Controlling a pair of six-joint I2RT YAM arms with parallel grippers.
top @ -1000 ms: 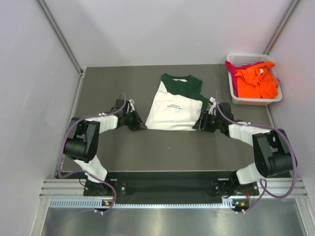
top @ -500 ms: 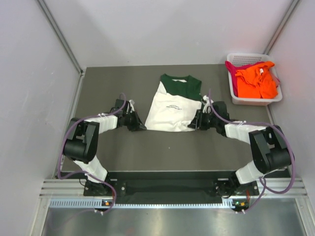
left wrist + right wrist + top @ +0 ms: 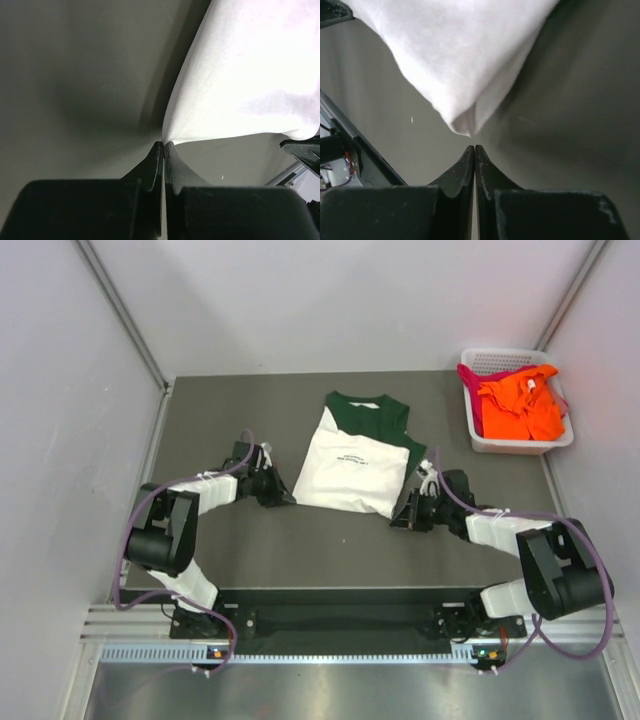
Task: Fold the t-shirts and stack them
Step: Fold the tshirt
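A white t-shirt [image 3: 352,465] with a dark green collar end and small black print lies flat at mid-table. My left gripper [image 3: 286,499] is at its near left corner; in the left wrist view the left gripper [image 3: 163,144] is shut, and the white t-shirt [image 3: 240,75] tapers into its tips. My right gripper [image 3: 398,522] sits at the near right corner. Seen from the right wrist, the right gripper [image 3: 474,147] is shut with nothing between its jaws, and the white t-shirt [image 3: 460,60] ends a sliver ahead of its tips. An orange t-shirt [image 3: 520,405] and a magenta t-shirt [image 3: 470,388] lie in the basket.
A white lattice basket [image 3: 500,360] stands at the back right corner of the dark table mat [image 3: 330,540]. Pale walls close in the left, right and back sides. The arm bases and a metal rail run along the near edge.
My right gripper has closed and drawn back toward the near edge. The shirt's near right corner is now pulled out into a point. The left arm has not moved.
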